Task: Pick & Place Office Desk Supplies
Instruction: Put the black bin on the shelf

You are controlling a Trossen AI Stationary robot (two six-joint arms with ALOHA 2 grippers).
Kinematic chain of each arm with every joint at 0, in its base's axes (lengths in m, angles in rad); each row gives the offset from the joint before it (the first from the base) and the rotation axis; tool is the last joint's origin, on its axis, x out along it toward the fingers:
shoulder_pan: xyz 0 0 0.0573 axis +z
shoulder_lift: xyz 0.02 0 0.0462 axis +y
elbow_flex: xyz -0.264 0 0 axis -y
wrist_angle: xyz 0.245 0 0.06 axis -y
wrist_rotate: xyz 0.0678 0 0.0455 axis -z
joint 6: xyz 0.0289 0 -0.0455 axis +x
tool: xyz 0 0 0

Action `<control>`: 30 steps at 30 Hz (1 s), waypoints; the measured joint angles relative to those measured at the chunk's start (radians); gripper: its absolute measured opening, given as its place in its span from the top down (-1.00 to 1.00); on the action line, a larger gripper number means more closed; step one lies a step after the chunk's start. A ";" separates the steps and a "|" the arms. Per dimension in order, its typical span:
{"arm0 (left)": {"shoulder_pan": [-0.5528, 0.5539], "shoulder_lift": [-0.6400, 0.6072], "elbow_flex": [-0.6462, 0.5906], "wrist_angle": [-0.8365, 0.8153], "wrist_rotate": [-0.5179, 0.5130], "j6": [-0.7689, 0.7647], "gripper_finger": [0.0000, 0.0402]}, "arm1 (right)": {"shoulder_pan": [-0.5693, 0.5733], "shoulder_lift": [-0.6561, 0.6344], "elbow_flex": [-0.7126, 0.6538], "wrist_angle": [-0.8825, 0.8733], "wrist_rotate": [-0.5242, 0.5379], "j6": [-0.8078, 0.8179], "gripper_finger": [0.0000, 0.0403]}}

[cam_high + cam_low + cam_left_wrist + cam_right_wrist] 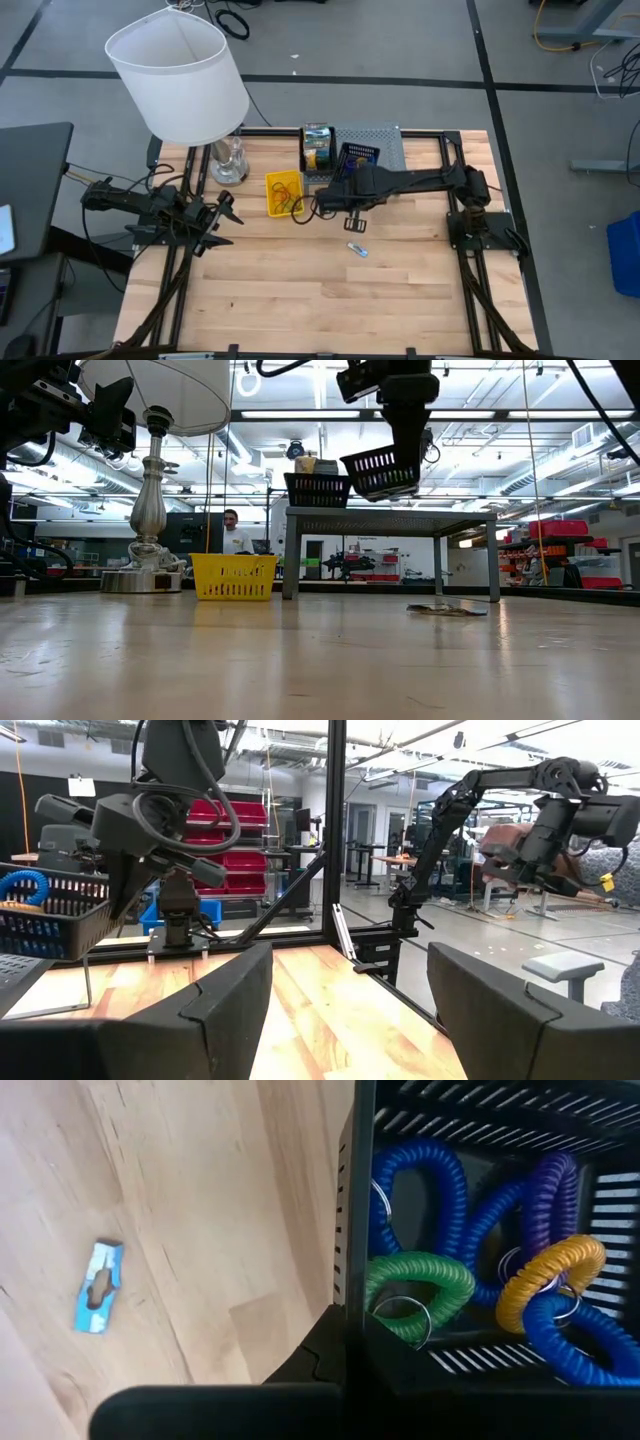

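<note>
My right pincer, pinching the black mesh basket of coiled loops, hangs above the bench, farther back than my spread left pincer.

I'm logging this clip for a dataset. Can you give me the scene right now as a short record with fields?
right gripper: shut on black basket, lifted off the table and tilted
basket contents: blue, green, purple and orange coil loops
left gripper: open, holding nothing, at the table's left edge
yellow basket: on table, beside lamp
blue item: lying on table
</note>
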 joint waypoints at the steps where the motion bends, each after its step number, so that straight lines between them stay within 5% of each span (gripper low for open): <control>1: 0.000 0.000 0.000 0.000 0.000 0.000 -0.34 | -0.004 0.000 0.000 0.000 -0.005 -0.004 0.99; 12: 0.000 0.000 0.000 0.000 0.000 0.000 -0.34 | -0.034 0.000 0.000 0.000 -0.022 -0.007 0.98; 30: 0.000 0.000 0.000 0.000 0.000 0.000 -0.34 | -0.055 0.001 0.000 0.001 -0.001 -0.073 0.48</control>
